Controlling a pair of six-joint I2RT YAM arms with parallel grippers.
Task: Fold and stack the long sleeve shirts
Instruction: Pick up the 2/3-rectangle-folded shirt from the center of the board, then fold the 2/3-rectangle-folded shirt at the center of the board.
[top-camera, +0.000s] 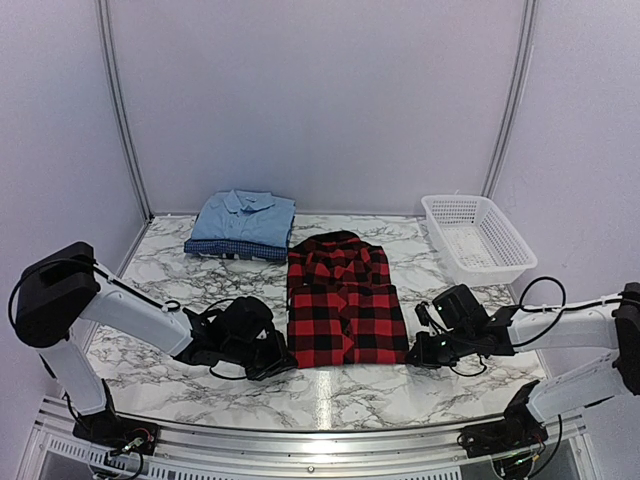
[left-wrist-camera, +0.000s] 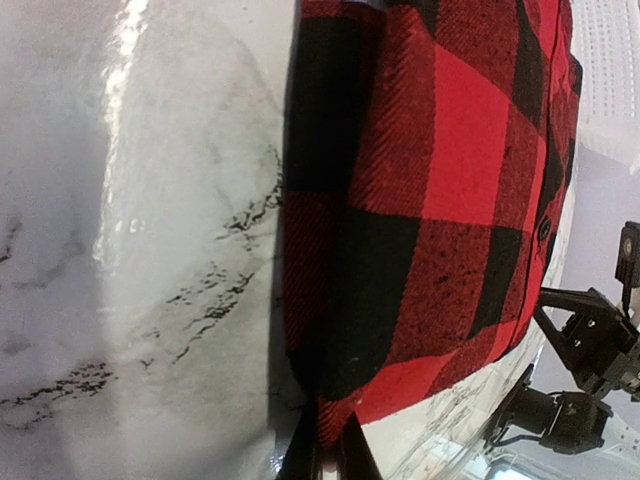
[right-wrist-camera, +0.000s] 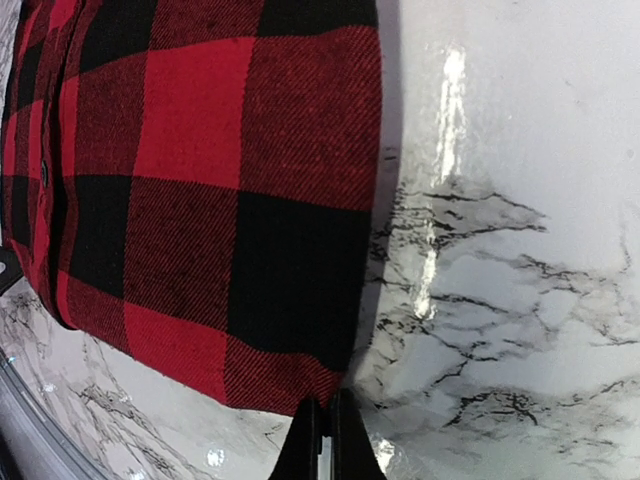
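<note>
The red-and-black plaid shirt (top-camera: 345, 300) lies flat and partly folded in the middle of the table. My left gripper (top-camera: 285, 362) is at its near left corner, shut, with red cloth (left-wrist-camera: 420, 200) pinched between the fingers (left-wrist-camera: 300, 455). My right gripper (top-camera: 412, 355) is at the near right corner, shut on the very hem of the same shirt (right-wrist-camera: 230, 200), fingertips (right-wrist-camera: 345, 440) together. Seen from each wrist, the left gripper (left-wrist-camera: 328, 450) and the right gripper (right-wrist-camera: 324, 435) rest low on the marble. A light blue shirt (top-camera: 245, 215) lies folded on a dark blue checked one (top-camera: 235, 247) at the back left.
A white mesh basket (top-camera: 478, 235) stands at the back right. The marble table (top-camera: 160, 270) ends at white walls behind and a metal rail along the near edge. In the left wrist view, the right arm (left-wrist-camera: 590, 340) shows beyond the shirt.
</note>
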